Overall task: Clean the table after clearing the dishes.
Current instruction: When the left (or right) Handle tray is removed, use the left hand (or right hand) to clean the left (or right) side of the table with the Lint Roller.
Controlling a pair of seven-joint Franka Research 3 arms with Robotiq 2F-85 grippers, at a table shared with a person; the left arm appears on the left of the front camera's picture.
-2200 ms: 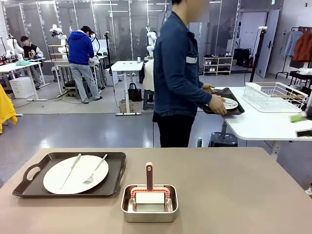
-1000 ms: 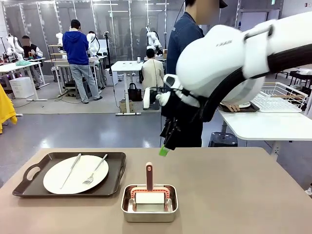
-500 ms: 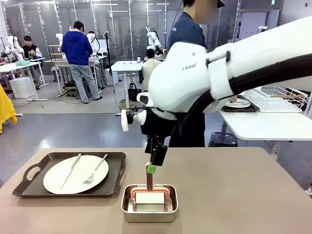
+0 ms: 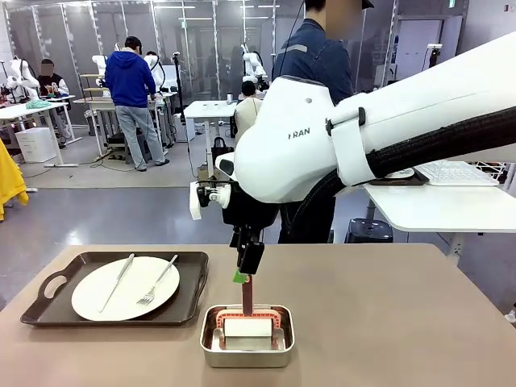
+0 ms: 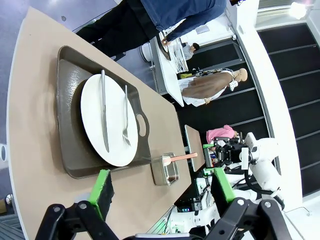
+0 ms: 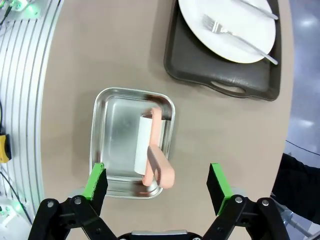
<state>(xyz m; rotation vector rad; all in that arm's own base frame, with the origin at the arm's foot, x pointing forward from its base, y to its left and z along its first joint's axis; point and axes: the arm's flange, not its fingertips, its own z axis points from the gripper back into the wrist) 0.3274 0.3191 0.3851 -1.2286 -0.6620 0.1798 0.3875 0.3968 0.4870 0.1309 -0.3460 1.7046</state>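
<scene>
The right gripper is held spread wide just above the pink-handled tool in the steel pan; the left gripper is likewise spread. 1 plate is seen left of the pan.

Table, brown top. Left part: dark handled tray with a white plate; knife and fork side by side on it. Right of tray: steel pan, pink-handled tool inside. Left gripper: jaws wide apart, empty.
</scene>
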